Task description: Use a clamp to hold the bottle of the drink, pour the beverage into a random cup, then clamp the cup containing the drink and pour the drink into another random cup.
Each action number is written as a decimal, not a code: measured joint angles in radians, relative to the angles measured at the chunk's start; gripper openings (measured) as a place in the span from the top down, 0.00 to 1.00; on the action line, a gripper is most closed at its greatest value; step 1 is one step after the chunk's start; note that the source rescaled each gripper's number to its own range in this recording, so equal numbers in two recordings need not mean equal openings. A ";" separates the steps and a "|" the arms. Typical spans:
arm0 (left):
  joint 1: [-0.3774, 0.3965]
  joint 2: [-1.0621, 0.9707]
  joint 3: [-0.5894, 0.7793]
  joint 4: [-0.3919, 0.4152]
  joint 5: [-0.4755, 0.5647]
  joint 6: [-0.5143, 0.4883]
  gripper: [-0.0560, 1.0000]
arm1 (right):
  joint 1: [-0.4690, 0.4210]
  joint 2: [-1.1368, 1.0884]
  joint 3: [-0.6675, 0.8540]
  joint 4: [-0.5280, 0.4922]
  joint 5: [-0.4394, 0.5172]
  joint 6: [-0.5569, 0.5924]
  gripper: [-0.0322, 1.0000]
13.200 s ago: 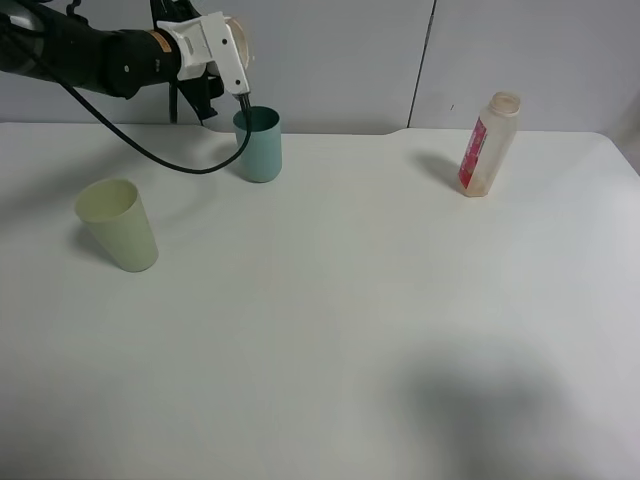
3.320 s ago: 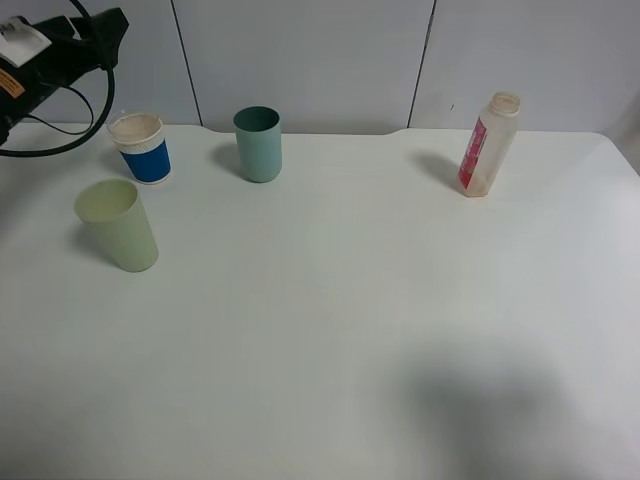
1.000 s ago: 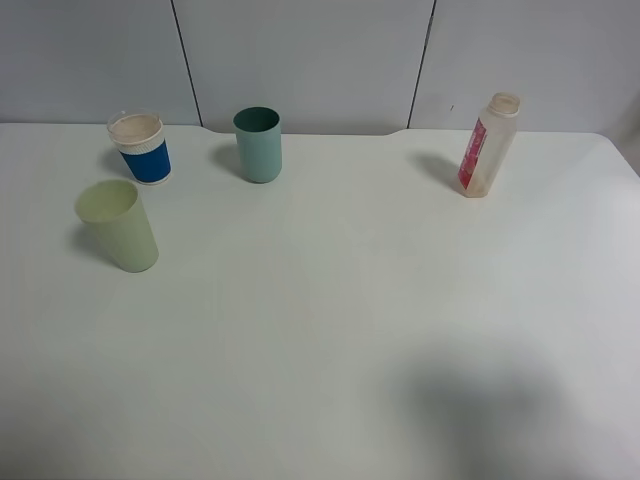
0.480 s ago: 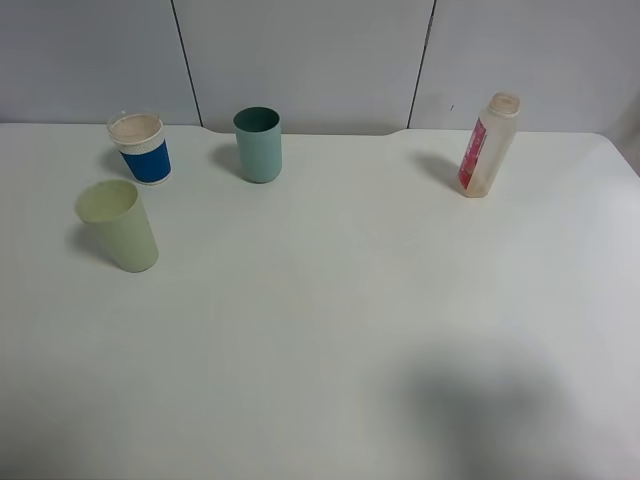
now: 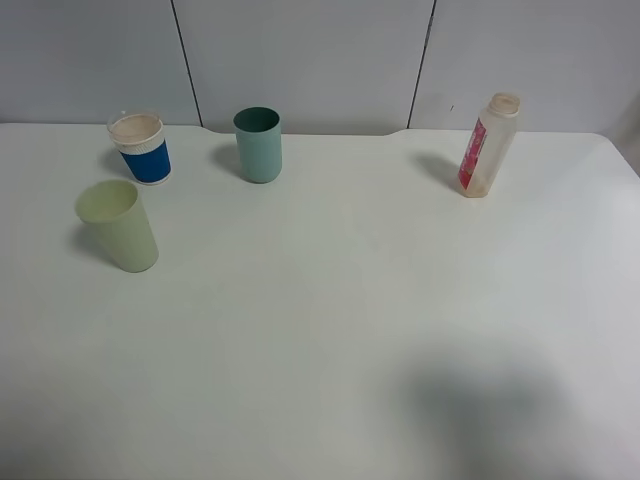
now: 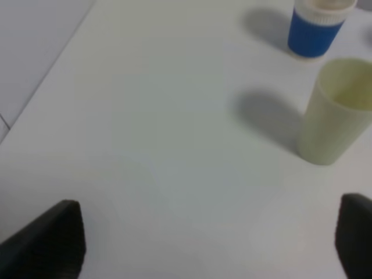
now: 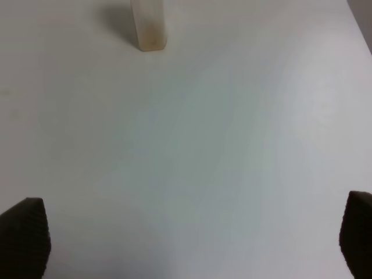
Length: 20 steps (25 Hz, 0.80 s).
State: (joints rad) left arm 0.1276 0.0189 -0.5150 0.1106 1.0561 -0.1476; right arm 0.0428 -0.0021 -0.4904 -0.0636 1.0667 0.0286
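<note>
A broad white counter [image 5: 330, 320] carries four things, all standing upright and well apart from the two pincers, which show only in the wrist views. Along the far edge toward the right corner stands the small translucent plastic bottle [image 5: 488, 145] with square shoulders, a wide round neck and a red-pink label down one side. Near the left edge stands a pale yellow-green plastic tumbler [image 5: 118, 225]. At the far edge, left of the middle, stands the tall plain teal plastic tumbler [image 5: 259, 144] with a darker inside. The short cup [image 5: 140, 148] with a blue ribbed band and white rim sits near the far left corner, between the wall and the yellow-green tumbler; its inside looks pale beige. The left pincer [image 6: 209, 244] hangs over bare counter, its dark tips spread apart and holding nothing. The right pincer [image 7: 192, 238] is likewise released, its tips wide apart, with the bottle beyond them.
</note>
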 joint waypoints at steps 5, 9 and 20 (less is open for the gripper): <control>0.000 -0.025 0.000 -0.002 0.000 0.008 0.44 | 0.000 0.000 0.000 0.000 0.000 0.000 0.00; 0.000 -0.025 0.000 -0.027 0.000 0.044 0.44 | 0.000 0.000 0.000 0.000 0.000 0.000 0.00; 0.000 -0.025 0.000 -0.040 0.000 0.063 0.44 | 0.000 0.000 0.000 0.000 0.000 0.000 0.00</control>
State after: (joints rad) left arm 0.1276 -0.0061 -0.5150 0.0704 1.0562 -0.0844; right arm 0.0428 -0.0021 -0.4904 -0.0636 1.0667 0.0286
